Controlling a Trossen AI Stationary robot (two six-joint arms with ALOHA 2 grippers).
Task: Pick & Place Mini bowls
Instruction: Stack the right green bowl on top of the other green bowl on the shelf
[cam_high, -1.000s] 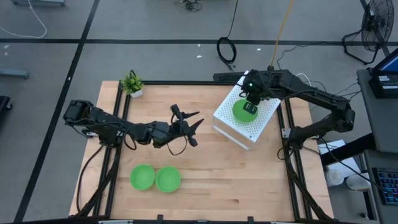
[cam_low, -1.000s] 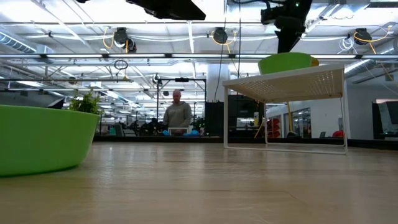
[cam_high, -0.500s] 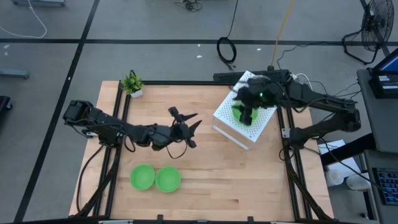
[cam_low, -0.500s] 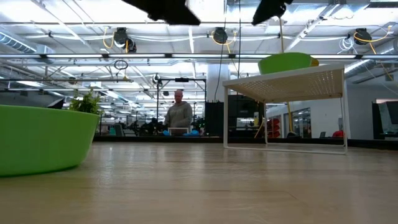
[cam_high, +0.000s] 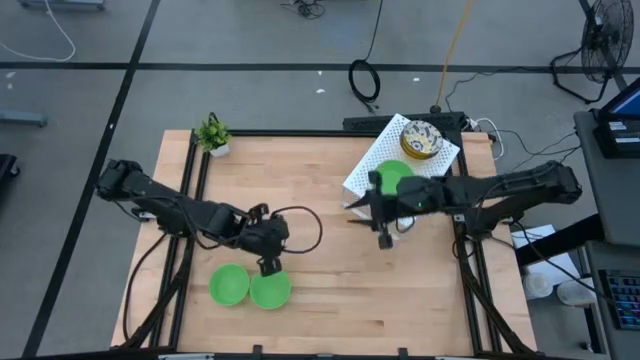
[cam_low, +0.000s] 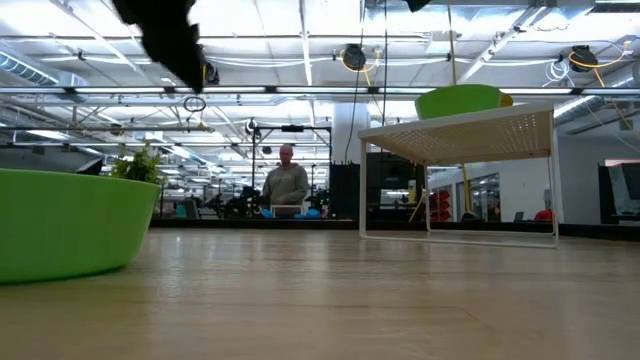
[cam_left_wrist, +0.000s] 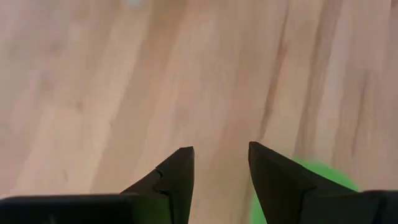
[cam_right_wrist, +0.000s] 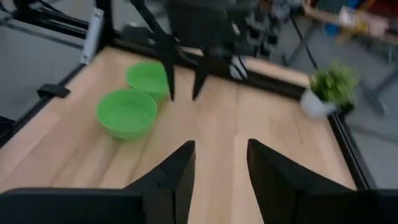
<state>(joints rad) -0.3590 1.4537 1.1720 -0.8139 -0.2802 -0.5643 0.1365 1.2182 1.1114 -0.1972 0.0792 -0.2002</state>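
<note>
Two plain green mini bowls (cam_high: 229, 285) (cam_high: 270, 289) stand side by side on the table near its near edge. They also show in the right wrist view as green bowls (cam_right_wrist: 127, 112) (cam_right_wrist: 148, 78). A third green bowl (cam_high: 393, 174) and a cream floral bowl (cam_high: 422, 139) sit on top of the white rack (cam_high: 432, 168). My left gripper (cam_high: 268, 264) (cam_left_wrist: 221, 158) hangs part open well above the table, near the right-hand green bowl's far side, touching nothing. My right gripper (cam_high: 383, 238) (cam_right_wrist: 221, 152) is open over the table beside the rack's near-left corner. Other floral bowls are stacked under the top one on the rack.
A small potted plant (cam_high: 212, 133) stands at the table's far left corner. The white rack is raised on thin legs (cam_low: 458, 135) over the far right part. Bare wood lies between the two grippers. A person (cam_low: 287, 185) stands in the room far behind the table.
My left gripper has swung from the table's middle toward the near edge and now points down near the two green bowls. My right gripper has drawn off the green bowl on the rack toward the table's middle and near side. That bowl stays on the rack, and the floral bowls are uncovered.
</note>
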